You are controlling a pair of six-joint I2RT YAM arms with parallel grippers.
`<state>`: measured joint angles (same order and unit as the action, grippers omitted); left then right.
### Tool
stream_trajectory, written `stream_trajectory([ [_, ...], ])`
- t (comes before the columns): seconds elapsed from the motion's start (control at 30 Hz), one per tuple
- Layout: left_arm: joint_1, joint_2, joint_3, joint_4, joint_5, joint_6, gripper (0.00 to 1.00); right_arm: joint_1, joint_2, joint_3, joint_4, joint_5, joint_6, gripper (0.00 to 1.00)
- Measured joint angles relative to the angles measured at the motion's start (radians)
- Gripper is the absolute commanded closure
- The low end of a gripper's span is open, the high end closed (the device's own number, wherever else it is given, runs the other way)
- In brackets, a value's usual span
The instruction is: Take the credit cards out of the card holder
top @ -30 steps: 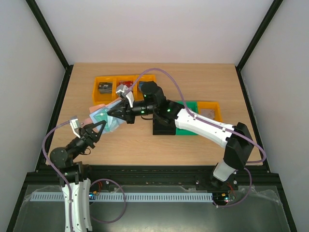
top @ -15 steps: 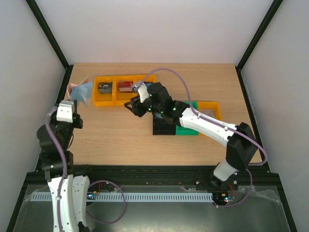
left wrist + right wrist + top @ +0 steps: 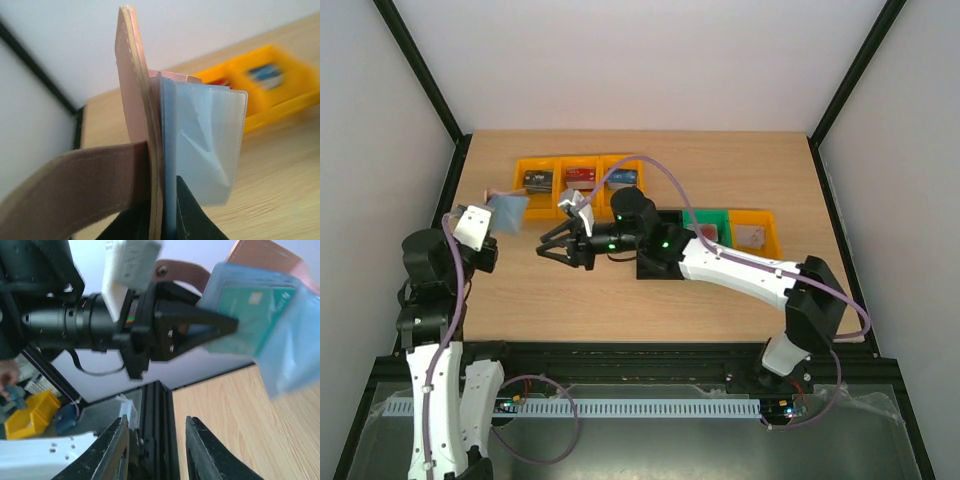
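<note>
My left gripper (image 3: 493,220) is shut on the card holder (image 3: 507,209) and holds it upright in the air over the table's left side. In the left wrist view the holder (image 3: 134,85) is reddish-brown outside with pale blue pockets and a brown strap hanging left. My right gripper (image 3: 549,250) is open and empty, a short way right of the holder and pointing at it. In the right wrist view (image 3: 157,450) it is below and apart from the holder (image 3: 272,260). A teal credit card (image 3: 252,307) shows inside a clear pocket. Other cards are hidden.
Three joined yellow bins (image 3: 582,176) with small items stand at the back. A black block (image 3: 655,265), a green bin (image 3: 712,222) and a yellow bin (image 3: 756,231) lie under the right arm. The black frame rail (image 3: 160,430) edges the table's left side.
The left arm pulled the holder away from the middle to the far left, then brought it back a little to the right. The right gripper let go, opened and moved left toward it.
</note>
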<state>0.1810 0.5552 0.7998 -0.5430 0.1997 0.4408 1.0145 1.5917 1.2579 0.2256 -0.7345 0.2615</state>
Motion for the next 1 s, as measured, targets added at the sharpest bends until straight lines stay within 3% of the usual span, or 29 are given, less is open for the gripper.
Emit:
stream_trajectory([
  [0.13,-0.022,-0.019,0.034,0.011,0.245,-0.160,0.98,0.000,0.069,0.066,0.112,-0.059,0.085,0.81],
  [0.3,-0.029,-0.029,0.033,0.042,0.454,-0.330,0.98,-0.016,0.105,0.113,0.153,-0.066,0.144,0.92],
  [0.43,-0.029,-0.078,-0.002,0.163,0.651,-0.496,0.98,-0.080,0.103,0.106,0.191,-0.106,0.198,0.94],
  [0.63,-0.021,-0.105,-0.093,0.327,0.807,-0.676,0.98,-0.138,0.048,0.067,0.143,-0.198,0.125,0.91],
  [1.0,-0.021,-0.143,-0.121,0.494,0.933,-0.780,0.98,-0.136,-0.026,0.065,-0.036,-0.328,-0.105,0.86],
])
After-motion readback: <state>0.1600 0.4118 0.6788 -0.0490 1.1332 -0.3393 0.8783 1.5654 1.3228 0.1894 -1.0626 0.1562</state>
